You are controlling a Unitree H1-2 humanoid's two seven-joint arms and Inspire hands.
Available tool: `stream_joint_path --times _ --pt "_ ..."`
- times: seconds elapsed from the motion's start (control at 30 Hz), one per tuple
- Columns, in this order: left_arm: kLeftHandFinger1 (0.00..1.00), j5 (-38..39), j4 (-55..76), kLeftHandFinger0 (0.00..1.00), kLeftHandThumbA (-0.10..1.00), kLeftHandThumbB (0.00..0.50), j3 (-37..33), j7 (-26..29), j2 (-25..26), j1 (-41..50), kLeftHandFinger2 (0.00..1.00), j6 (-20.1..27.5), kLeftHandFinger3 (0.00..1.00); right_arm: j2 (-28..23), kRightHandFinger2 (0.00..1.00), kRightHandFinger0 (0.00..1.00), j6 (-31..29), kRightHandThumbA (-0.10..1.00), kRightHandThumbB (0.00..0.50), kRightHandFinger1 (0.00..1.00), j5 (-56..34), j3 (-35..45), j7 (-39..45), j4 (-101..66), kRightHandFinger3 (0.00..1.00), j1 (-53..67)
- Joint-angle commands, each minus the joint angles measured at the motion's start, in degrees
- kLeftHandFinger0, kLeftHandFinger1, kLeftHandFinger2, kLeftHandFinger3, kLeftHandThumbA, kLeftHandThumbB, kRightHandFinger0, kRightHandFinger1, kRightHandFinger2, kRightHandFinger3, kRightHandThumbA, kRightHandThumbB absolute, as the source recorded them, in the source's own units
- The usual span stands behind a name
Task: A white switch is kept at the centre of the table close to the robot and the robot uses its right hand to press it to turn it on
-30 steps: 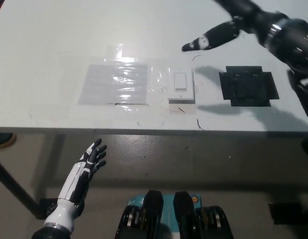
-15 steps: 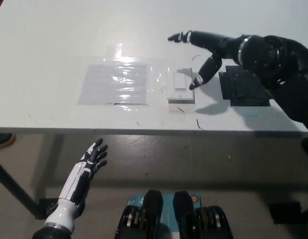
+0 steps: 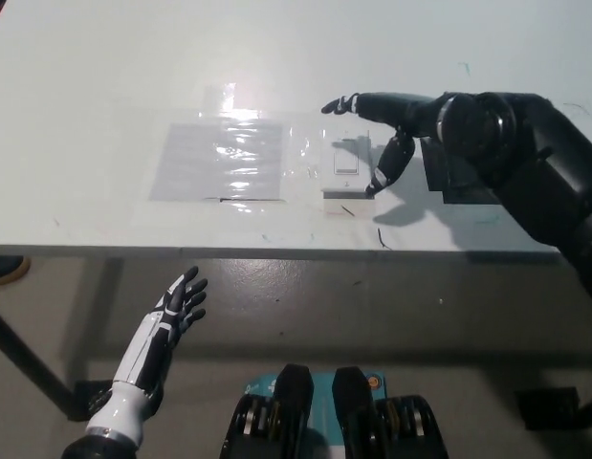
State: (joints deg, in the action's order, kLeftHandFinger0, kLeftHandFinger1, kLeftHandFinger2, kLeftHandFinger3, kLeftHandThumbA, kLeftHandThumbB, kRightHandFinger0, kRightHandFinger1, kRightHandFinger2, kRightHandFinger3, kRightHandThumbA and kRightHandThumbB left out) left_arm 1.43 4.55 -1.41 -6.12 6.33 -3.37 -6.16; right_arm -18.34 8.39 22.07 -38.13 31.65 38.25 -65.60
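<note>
Switch: the white switch (image 3: 346, 164) lies flat on the tabletop (image 3: 104, 86), near the front edge and roughly at its middle; its rocker sits in a rectangular plate
Right robot hand: the black right robot hand (image 3: 396, 124) reaches in from the right and hangs over the switch's right side; its fingers (image 3: 341, 103) are spread apart and hold nothing; one stretches out past the far edge of the plate, another (image 3: 384, 170) points down beside the plate's right edge; whether that tip touches the plate cannot be told
Left robot hand: the white left robot hand (image 3: 179, 301) rests low at the lower left, below the tabletop's front edge, over the floor; fingers apart, holding nothing
Clear sheet: a shiny transparent sheet (image 3: 219, 159) lies flat just left of the switch, catching glare
Black patch: a dark square piece (image 3: 449, 177) lies on the tabletop right of the switch, mostly hidden under the right arm
</note>
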Motion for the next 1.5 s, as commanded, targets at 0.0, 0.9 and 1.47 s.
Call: stream_joint_path --times 0.0,0.9,1.47 --pt "1.0 -0.21 1.63 1.0 0.98 0.0 -0.05 -0.55 0.81 -0.82 1.0 0.74 1.0 1.36 1.0 1.0 -0.95 1.0 0.334 1.0 3.84 -0.66 1.41 0.66 1.0 -3.16" --pt "1.0 0.63 1.89 1.0 0.97 0.0 0.53 -0.27 0.21 -1.08 1.0 0.21 1.0 2.48 1.0 1.0 -2.44 1.0 0.333 1.0 6.55 0.7 2.64 2.4 1.0 0.94" --pt "1.0 0.61 1.29 1.0 0.94 0.0 0.65 -0.29 0.29 -1.53 1.0 0.99 1.0 3.04 1.0 1.0 -3.38 1.0 0.33 1.0 7.72 1.27 2.54 3.07 1.0 5.87"
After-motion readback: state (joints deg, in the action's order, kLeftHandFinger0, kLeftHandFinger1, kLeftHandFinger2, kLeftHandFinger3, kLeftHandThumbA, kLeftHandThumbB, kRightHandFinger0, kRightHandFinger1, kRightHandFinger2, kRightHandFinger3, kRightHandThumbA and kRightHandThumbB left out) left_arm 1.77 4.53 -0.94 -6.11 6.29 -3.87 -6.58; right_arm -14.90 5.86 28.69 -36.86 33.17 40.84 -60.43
